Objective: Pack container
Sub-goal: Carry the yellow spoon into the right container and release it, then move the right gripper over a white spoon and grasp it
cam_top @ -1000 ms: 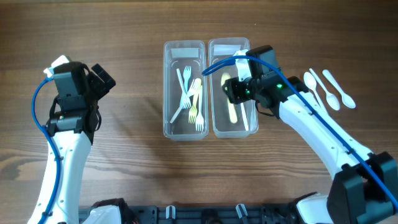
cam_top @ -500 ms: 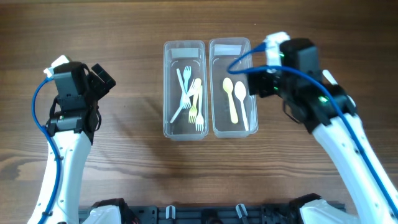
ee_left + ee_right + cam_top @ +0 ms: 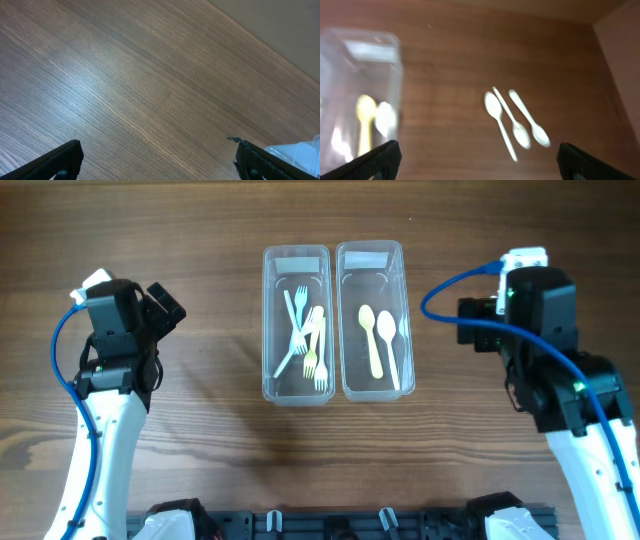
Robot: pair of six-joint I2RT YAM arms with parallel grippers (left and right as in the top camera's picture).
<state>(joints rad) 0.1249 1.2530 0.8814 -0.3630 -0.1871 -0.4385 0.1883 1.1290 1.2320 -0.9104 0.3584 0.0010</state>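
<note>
Two clear containers stand side by side. The left container [image 3: 269, 320] holds several forks [image 3: 305, 340]. The right container [image 3: 343, 320] holds a yellow spoon [image 3: 370, 332] and one pale spoon [image 3: 388, 335]; it also shows blurred in the right wrist view [image 3: 367, 55]. Three white spoons [image 3: 516, 126] lie loose on the table to its right, hidden under my right arm in the overhead view. My right gripper [image 3: 477, 165] is open and empty, above the table between the container and the loose spoons. My left gripper [image 3: 157, 162] is open and empty over bare wood at far left.
The wooden table [image 3: 210, 440] runs to its far edge in the left wrist view [image 3: 260, 37]. A corner of the left container [image 3: 300, 150] shows beside my left gripper's right finger. My right arm [image 3: 535, 330] hangs over the table's right side.
My right gripper has drawn back to the right from over the right container to above the loose spoons, empty. The left arm has not moved.
</note>
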